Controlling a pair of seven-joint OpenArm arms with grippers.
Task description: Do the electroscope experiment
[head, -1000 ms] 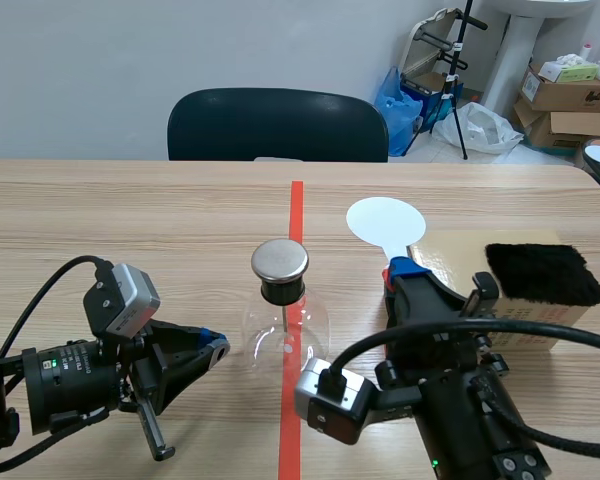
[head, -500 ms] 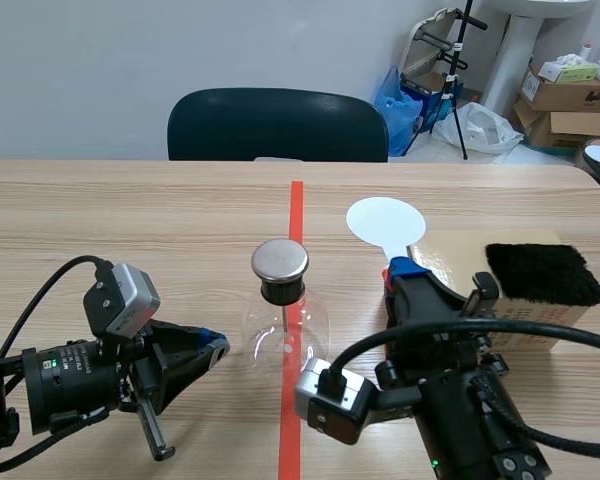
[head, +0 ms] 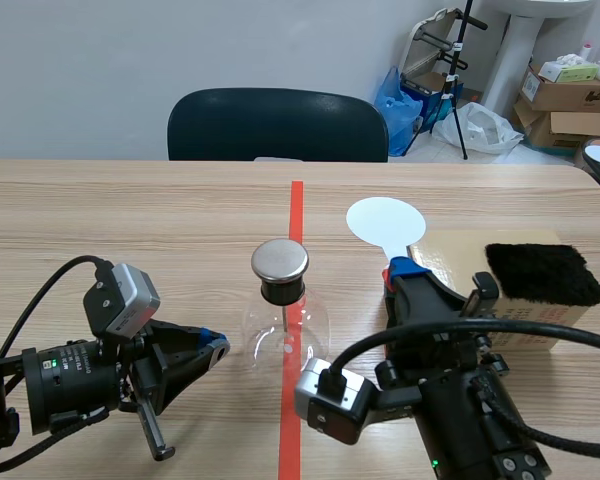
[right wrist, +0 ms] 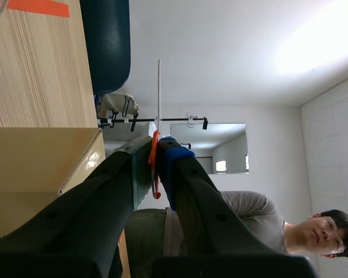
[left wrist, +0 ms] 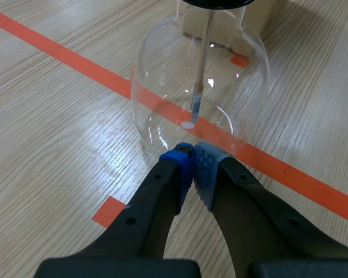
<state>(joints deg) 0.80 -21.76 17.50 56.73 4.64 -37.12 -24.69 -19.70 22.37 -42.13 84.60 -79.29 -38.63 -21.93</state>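
Left gripper (left wrist: 192,153): fingers closed, empty, just beside the electroscope (head: 283,300) at scene centre. Right gripper (right wrist: 153,150): clamped, apparently on the white disc (head: 385,222) handle.

Bright, even indoor light from overhead, soft faint shadows on the table (head: 130,220), white highlights streaking the glass flask (left wrist: 232,75), dull sheen on its metal cap (head: 279,259), pale glare on the wood beside it, ceiling (right wrist: 313,46) washed out in the right wrist view.
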